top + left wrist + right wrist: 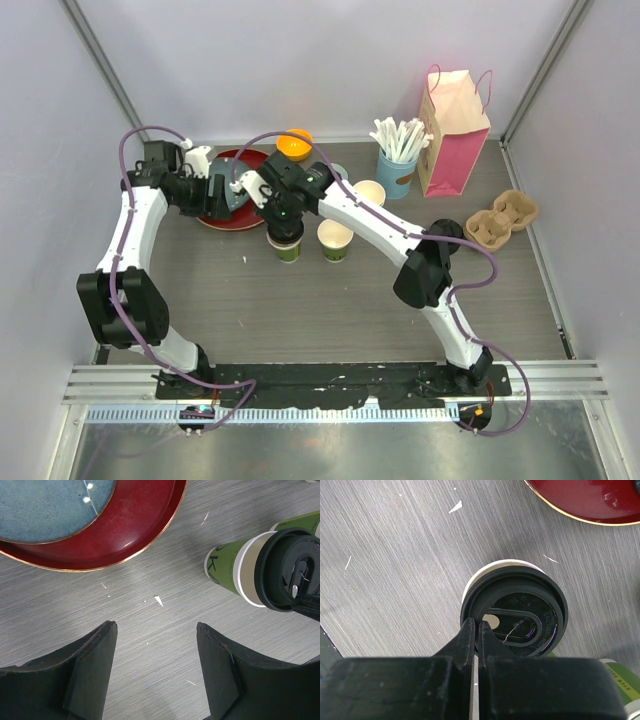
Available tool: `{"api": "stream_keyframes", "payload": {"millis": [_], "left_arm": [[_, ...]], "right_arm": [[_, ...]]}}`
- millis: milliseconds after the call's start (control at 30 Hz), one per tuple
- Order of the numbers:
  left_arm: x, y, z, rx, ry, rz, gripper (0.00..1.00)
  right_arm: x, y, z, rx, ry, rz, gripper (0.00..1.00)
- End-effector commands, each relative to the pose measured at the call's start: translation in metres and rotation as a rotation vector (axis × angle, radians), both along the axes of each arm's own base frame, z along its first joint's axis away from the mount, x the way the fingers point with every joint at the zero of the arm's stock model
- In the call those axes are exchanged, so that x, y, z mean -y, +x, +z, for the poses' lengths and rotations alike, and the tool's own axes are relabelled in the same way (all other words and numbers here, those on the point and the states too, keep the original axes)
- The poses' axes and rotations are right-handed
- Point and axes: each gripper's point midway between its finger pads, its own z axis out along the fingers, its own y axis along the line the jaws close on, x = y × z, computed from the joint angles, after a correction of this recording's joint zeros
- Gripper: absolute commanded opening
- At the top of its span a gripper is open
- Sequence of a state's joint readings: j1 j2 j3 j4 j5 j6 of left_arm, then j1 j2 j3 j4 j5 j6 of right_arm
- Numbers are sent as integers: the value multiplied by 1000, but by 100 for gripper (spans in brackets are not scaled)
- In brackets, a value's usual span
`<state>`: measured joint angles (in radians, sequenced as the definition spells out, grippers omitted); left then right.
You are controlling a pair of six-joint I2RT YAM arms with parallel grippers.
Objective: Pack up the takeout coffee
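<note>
We see the left gripper (pixel 155 630) hovering over the table (pixel 150 580) just beside the red plate (pixel 140 530). Its fingers are spread wide and hold nothing. A blue dish (pixel 45 505) lies in that plate.

The first paper cup (pixel 287 250) stands upright near the plate, on the side toward the right arm. The right gripper (pixel 476 625) sits directly above it, its fingers closed to a thin slit astride the near rim of the black lid (pixel 520 587). The lid is held just above the cup's mouth.

The second paper cup (pixel 335 240) stands lidless just beside the first, farther from the plate.
</note>
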<state>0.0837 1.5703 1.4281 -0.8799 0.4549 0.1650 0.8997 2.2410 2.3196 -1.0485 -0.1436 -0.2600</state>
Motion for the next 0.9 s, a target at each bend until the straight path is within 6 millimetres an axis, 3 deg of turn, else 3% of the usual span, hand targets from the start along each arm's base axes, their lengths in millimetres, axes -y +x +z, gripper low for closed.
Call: {"api": "stream_keyframes", "payload": {"millis": [0, 667, 867], "left_arm": [[-3, 3, 9, 49, 9, -5, 69], [-1, 3, 9, 45, -1, -13, 69], [19, -4, 8, 0, -125, -21, 63]], "right_arm": [[-11, 0, 7, 12, 34, 31, 1], [-10, -6, -18, -24, -28, 38, 1], [-9, -8, -25, -27, -47, 40, 1]]}}
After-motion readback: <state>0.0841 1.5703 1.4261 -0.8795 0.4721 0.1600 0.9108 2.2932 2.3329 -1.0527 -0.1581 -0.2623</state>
